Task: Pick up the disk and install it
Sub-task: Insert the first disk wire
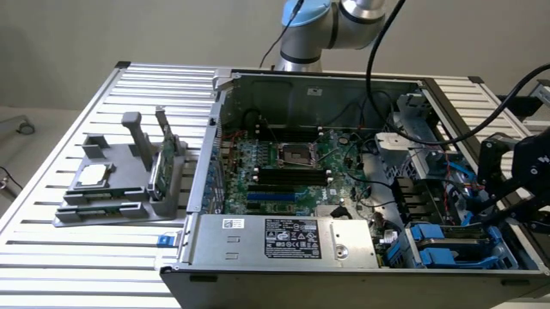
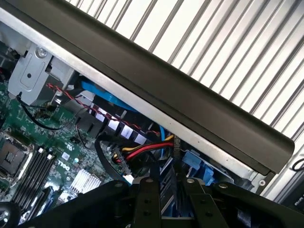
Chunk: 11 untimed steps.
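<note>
"Is the gripper (image 1: pixel 481 215) holding anything?"

"I can't tell from here. It's a black shape over the near corner of the open computer case (image 1: pixel 344 286). I can't make out whether it's spread or pinching something, or whether it touches anything at all."

"How's the arm (image 1: pixel 303 32) standing?"

"Its blue-capped joint sits beyond the far wall of the case, well away from the gripper. The wrist end hangs over the case's side wall, tilted, pointing down and inward at the drive bays. A thick black cable (image 1: pixel 371 58) loops down from the arm."

"And the disk (image 1: pixel 447 243)?"

"Just under the gripper's tip, set in the corner bay, silver-grey in its blue carrier frame. It's close to the tip, but touching or apart, I can't say."

"What else is around the gripper?"

"Red and yellow wires (image 2: pixel 142 151) lie just beyond its tip, and the green motherboard (image 1: pixel 284 174) is farther in. The power supply (image 1: pixel 284 238) is past the disk. Well away, on the slatted table (image 1: pixel 86 270), there's a grey holder (image 1: pixel 112 206)."
</note>
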Motion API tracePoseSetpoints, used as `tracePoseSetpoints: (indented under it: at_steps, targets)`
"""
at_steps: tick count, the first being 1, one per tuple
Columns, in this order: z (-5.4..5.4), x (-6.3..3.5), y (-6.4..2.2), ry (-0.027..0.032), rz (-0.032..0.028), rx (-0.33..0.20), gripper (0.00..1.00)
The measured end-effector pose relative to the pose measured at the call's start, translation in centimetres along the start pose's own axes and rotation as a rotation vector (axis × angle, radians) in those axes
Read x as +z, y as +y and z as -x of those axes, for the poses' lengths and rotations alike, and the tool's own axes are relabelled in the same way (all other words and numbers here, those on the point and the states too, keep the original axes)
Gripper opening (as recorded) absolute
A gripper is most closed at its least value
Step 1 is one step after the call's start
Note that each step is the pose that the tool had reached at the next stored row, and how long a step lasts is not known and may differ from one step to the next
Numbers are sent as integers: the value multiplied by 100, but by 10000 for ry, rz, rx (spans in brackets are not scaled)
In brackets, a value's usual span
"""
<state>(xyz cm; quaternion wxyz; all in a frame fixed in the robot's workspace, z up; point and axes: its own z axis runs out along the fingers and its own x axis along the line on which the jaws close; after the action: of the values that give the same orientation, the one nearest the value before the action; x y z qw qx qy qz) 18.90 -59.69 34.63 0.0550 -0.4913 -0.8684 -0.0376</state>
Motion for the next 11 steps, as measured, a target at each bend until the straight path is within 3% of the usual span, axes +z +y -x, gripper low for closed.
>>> tracePoseSetpoints:
  at_steps: [11]
  targets:
    - [30,42,40,15,3,264,24]
